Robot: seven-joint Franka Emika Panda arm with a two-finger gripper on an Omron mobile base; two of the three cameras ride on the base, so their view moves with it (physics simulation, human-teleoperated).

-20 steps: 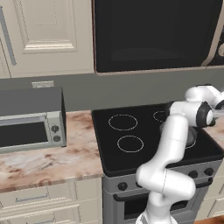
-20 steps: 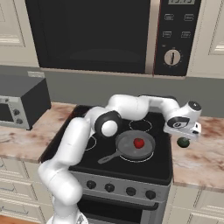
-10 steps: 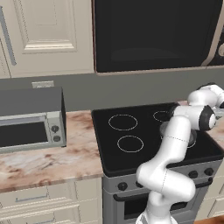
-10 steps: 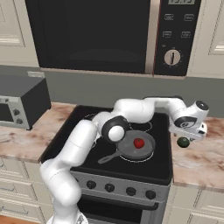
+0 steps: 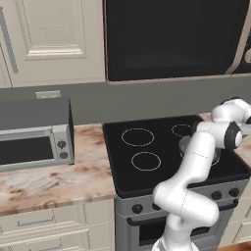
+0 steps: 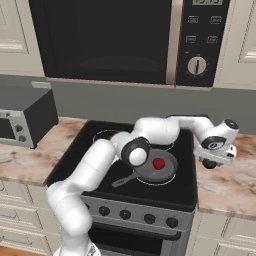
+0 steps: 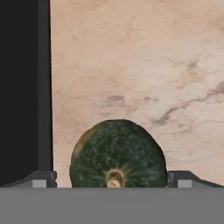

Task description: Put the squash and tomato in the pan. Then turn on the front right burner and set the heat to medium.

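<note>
- Showing in the left base view: white arm [image 5: 196, 166] rising from the lower right and reaching right across a black stove [image 5: 147, 162]; toaster oven [image 5: 34, 135] on the marble counter [image 5: 54, 181] to the left; dark microwave [image 5: 171, 37] above the stove. The arm hides part of the pan here.
- Showing in the right base view: grey pan [image 6: 155, 167] on the stove's near right burner, handle pointing near-left; red tomato [image 6: 158, 163] lying inside the pan; gripper [image 6: 215, 159] lowered over the marble counter just right of the stove; dark green squash [image 6: 210, 163] on that counter, directly beneath the hand and partly hidden by it, well apart from the pan.
- Showing in the hand view: squash [image 7: 118, 155] resting on the marble between the two finger tips [image 7: 41, 178], one tip at each side with a gap left on both sides; claw spread wide, nothing clasped; black stove edge along the left.
</note>
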